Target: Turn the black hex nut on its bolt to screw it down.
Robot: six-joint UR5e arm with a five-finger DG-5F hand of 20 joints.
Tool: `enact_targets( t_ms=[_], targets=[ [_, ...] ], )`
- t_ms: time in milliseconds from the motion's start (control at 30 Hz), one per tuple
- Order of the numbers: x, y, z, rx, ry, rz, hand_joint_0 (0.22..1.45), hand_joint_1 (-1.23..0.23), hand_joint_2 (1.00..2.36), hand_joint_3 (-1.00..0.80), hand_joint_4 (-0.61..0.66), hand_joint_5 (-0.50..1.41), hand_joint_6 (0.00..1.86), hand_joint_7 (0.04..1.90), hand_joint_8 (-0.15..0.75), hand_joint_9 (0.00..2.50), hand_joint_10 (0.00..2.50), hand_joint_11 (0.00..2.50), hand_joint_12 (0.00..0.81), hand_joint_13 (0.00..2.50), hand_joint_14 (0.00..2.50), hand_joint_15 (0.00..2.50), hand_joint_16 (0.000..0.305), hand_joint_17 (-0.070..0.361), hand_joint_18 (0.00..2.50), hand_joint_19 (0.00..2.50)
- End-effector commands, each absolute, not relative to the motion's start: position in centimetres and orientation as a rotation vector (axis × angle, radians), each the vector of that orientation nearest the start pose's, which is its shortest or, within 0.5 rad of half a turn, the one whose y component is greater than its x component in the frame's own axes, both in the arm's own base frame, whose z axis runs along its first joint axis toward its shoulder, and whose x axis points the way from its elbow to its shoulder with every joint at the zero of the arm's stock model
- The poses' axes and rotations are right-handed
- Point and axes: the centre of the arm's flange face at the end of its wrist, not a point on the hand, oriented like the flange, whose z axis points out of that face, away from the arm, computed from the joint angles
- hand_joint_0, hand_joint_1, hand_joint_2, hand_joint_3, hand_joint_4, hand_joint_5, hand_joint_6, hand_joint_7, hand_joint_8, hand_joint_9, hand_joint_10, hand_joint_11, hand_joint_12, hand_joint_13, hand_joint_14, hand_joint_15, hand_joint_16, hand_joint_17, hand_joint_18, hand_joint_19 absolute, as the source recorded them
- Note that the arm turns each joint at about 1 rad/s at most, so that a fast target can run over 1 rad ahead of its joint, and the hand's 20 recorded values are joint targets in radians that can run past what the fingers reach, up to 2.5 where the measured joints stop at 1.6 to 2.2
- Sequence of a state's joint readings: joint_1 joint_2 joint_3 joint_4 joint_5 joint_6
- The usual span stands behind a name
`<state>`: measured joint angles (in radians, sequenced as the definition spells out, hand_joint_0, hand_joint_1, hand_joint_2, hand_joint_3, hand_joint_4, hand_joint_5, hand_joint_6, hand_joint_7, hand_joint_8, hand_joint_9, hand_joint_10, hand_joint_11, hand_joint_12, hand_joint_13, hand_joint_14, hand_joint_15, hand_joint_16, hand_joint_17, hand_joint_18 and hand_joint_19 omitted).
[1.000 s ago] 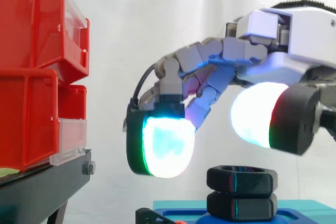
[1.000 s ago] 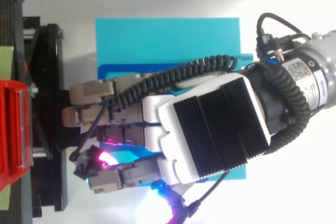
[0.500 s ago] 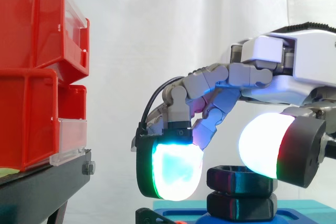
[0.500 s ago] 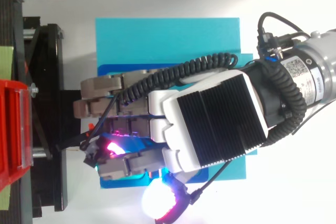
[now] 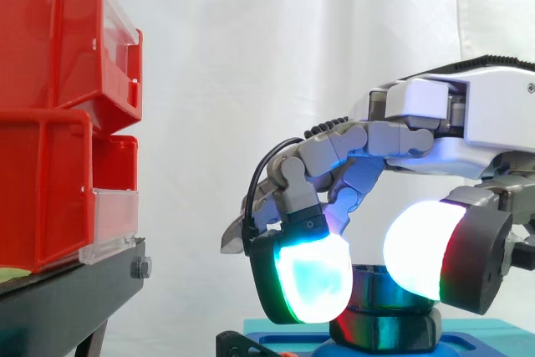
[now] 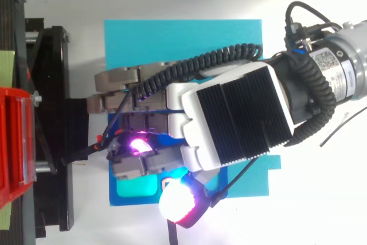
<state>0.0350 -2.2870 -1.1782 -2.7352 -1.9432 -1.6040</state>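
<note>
1. At the bottom right of the side view, the black hex nut (image 5: 374, 283) sits on top of a second black hex piece (image 5: 384, 332), which stands on a blue base (image 5: 476, 332).
2. Same view: the hand (image 5: 468, 123) reaches in level from the right edge, with its fingers bent downward over the nut. One glowing cyan-white fingertip pad (image 5: 311, 282) with a green rim covers the nut's left side. The thumb pad (image 5: 422, 248), white with a red and green edge, covers its right side. Both pads are at the nut's height and appear to touch it, so the hand is closed round the nut, with only a narrow strip of it showing between them.
3. Same view: red bins (image 5: 50, 123) are stacked on a black stand (image 5: 67, 307) at the left, well apart from the hand. A white curtain (image 5: 251, 56) hangs behind.
4. From above, the arm's wrist (image 6: 344, 78) enters from the right. The hand (image 6: 229, 119) lies back upward over the right edge of the blue base (image 6: 183, 44), with its fingers pointing left toward the black stand (image 6: 51, 84).
5. Same view: one fingertip pad (image 6: 137, 142) glows magenta beneath the bent fingers. The thumb pad (image 6: 178, 202) glows white with a red rim near the base's lower edge.
6. Same view: the red bins (image 6: 14, 142) lie at the far left edge.
</note>
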Motion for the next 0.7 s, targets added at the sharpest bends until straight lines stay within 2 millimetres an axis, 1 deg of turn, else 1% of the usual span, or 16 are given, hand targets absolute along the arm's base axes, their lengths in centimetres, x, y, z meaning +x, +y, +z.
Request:
enact_targets(
  t_ms=[0,100,167,367,667],
  targets=[
    [75.4,-7.6,26.7,-0.354,1.455,0.278,0.51,-0.31,1.0,-0.5,0.08,0.04,0.5,1.53,0.285,1.03,0.01,0.18,0.394,0.6,0.01,0.17,0.051,0.114,0.39,0.37],
    [75.3,-8.0,26.7,-0.354,1.451,0.277,0.51,-0.31,1.0,-0.5,0.09,0.04,0.5,1.59,0.292,1.04,0.01,0.17,0.395,0.61,0.01,0.17,0.05,0.114,0.38,0.37],
    [75.3,-8.2,26.7,-0.357,1.447,0.278,0.51,-0.31,1.0,-0.5,0.09,0.04,0.5,1.59,0.291,1.05,0.01,0.18,0.394,0.61,0.01,0.17,0.05,0.114,0.39,0.37],
    [75.1,-9.2,26.8,-0.365,1.446,0.283,0.51,-0.31,1.0,-0.5,0.1,0.04,0.53,1.55,0.293,1.06,0.01,0.19,0.393,0.62,0.01,0.17,0.05,0.113,0.39,0.37],
    [74.8,-11.1,26.8,-0.371,1.437,0.273,0.51,-0.31,1.0,-0.5,0.09,0.03,0.53,1.54,0.291,1.06,0.01,0.19,0.394,0.62,0.01,0.18,0.051,0.114,0.4,0.37]
  ],
)
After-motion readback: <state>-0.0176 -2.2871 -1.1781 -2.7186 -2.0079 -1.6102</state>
